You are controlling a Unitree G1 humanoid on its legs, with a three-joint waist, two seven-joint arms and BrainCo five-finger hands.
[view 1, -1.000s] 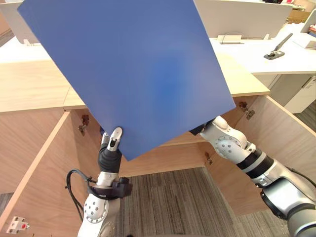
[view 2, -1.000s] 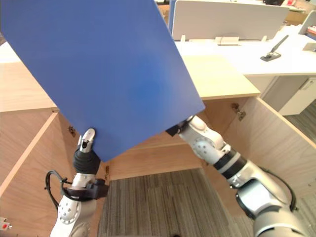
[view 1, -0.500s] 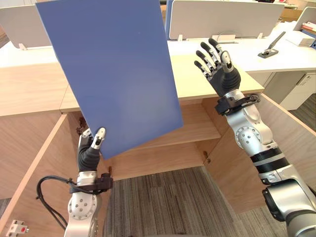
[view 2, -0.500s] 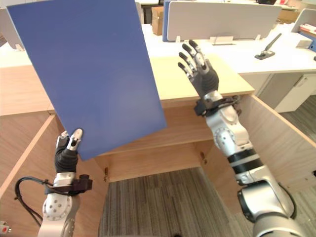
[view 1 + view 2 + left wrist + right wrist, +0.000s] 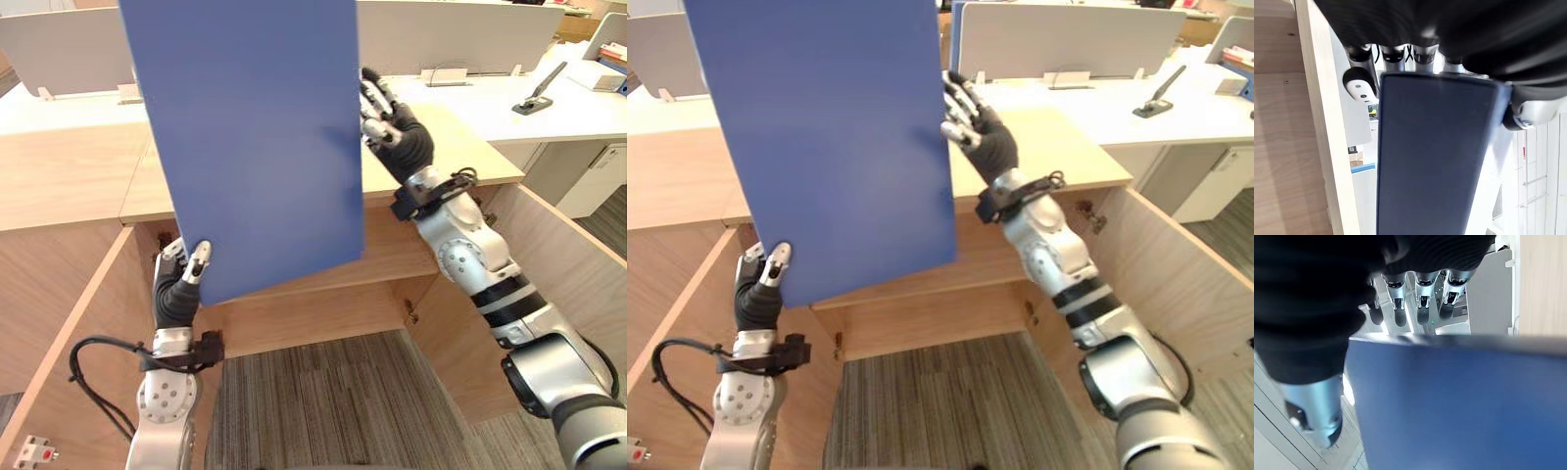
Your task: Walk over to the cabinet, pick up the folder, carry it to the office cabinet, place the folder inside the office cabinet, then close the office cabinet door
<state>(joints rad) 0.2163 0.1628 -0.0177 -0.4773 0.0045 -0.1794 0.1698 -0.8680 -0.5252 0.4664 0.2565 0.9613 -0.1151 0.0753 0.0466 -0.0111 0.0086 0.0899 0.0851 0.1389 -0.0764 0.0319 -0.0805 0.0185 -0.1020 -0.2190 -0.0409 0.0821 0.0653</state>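
Blue folder (image 5: 257, 137) before open cabinet (image 5: 387, 257); left hand (image 5: 178, 294) fingers clamp its corner; right hand (image 5: 404, 147) fingers straight.

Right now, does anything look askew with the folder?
Yes. The folder stands tilted in front of the open cabinet, pinched only at its lower corner by the left hand; the right hand sits open at its side edge. Nothing looks damaged.

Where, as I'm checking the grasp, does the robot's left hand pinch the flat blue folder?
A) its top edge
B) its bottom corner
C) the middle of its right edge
B: the left hand pinches the flat blue folder at its bottom corner.
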